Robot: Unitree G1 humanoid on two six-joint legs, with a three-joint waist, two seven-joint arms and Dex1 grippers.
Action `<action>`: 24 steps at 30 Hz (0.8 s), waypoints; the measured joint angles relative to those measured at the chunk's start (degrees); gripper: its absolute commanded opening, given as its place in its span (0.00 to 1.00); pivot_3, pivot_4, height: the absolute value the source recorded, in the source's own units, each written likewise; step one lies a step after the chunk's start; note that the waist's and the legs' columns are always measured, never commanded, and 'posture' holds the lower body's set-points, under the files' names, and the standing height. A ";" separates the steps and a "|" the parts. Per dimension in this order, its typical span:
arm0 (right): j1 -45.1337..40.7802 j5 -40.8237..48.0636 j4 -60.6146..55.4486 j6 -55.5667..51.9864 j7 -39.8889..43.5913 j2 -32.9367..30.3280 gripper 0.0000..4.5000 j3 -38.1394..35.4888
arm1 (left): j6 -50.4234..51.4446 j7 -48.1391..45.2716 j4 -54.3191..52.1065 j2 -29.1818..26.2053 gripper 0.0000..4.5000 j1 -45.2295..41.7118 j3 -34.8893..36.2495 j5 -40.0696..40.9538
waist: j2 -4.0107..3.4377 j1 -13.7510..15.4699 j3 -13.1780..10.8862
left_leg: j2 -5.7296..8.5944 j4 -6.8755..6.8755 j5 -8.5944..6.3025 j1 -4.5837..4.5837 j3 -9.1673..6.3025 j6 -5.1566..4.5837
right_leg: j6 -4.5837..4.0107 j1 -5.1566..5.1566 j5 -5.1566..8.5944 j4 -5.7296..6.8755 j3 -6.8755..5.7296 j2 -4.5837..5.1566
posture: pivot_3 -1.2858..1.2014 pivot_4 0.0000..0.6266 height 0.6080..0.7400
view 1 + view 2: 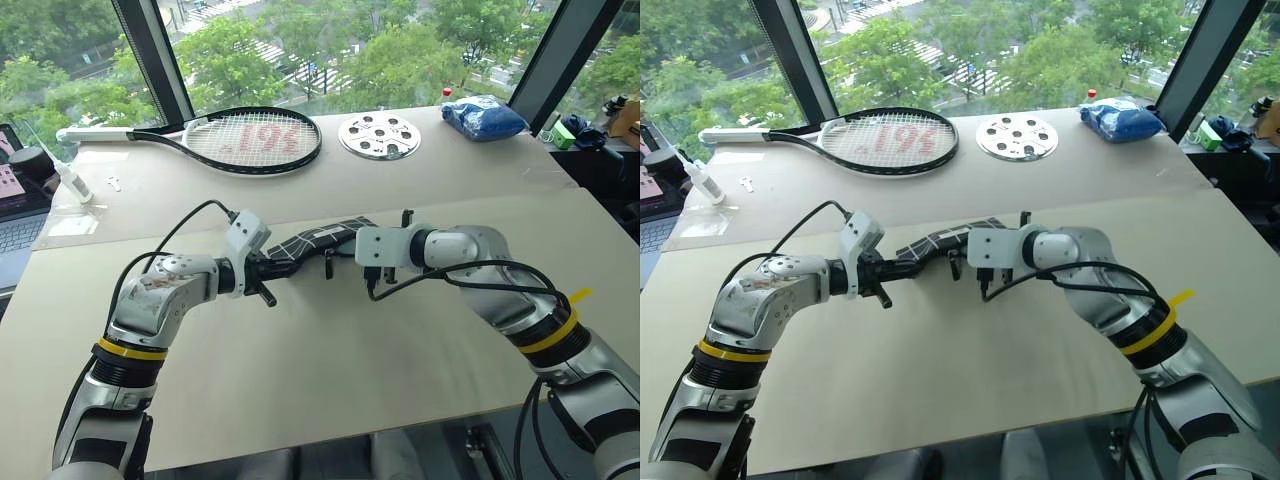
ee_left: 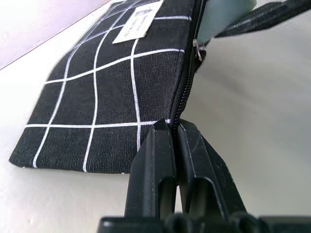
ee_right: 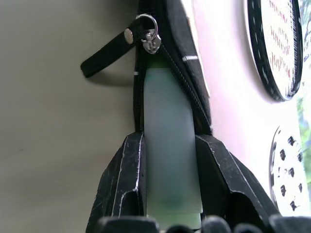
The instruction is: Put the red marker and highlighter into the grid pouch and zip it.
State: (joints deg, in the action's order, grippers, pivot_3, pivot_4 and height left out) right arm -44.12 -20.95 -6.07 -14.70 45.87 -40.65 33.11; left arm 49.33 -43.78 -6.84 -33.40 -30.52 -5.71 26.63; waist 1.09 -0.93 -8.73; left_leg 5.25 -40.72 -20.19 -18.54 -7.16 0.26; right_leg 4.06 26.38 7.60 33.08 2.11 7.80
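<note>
While left gripper point(image 2: 176, 133) jaws pinch grid pouch point(image 2: 112, 92), right gripper point(image 3: 170, 145) jaws clamp pale highlighter point(image 3: 171, 145).

Big beige table point(image 1: 330, 380), daylight from windows point(image 1: 300, 50) at 12 o'clock, green trees point(image 1: 400, 50) outside, dark window frames point(image 1: 155, 60).

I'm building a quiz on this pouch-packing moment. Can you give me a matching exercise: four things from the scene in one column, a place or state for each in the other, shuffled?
Things
1. highlighter
2. grid pouch
3. tennis racket
4. blue bag

States or places
A. lying on the far table near the window, beside a round perforated disc
B. pinched at its zipper edge by the left gripper
C. at the table's far right corner
D. held between the right gripper fingers, tip going into the open zipper

Pairs: 1-D, 2-B, 3-A, 4-C
</note>
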 measured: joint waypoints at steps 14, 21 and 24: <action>3.28 -16.98 12.53 23.76 -20.27 5.82 0.58 2.04 | 1.03 0.34 -0.19 -0.04 0.00 0.78 0.00 0.06 | 0.00 -0.39 0.00 | -0.12 0.01 -0.03 0.02 0.01 0.06 | -0.06 0.04 -0.04 0.00 0.03 -0.15 | 0.52 0.24 1.00; -0.36 -17.20 20.56 32.25 -24.90 4.10 0.88 -1.67 | 1.02 0.08 -1.19 0.03 0.00 0.32 0.06 0.54 | -0.01 -0.84 -0.01 | -0.14 0.04 -0.03 0.03 0.02 0.06 | -0.07 0.04 -0.04 -0.02 0.05 -0.18 | 0.52 0.24 1.00; -2.32 -16.63 23.47 34.20 -25.00 2.61 0.88 -4.23 | 1.36 0.12 -1.22 0.58 0.00 -0.07 0.71 1.22 | -0.01 -0.95 -0.01 | -0.13 0.04 -0.04 0.02 0.02 0.06 | -0.07 0.04 -0.04 -0.04 0.07 -0.18 | 0.52 0.24 1.00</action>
State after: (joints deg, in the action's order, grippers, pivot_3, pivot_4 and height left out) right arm -46.44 -37.58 17.40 19.50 20.87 -38.04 28.88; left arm 50.69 -43.67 -8.06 -32.82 -30.60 -5.00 27.85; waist 1.09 -1.88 -8.73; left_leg 5.11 -40.68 -20.23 -18.52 -7.14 0.32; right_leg 3.99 26.42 7.56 33.04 2.17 7.62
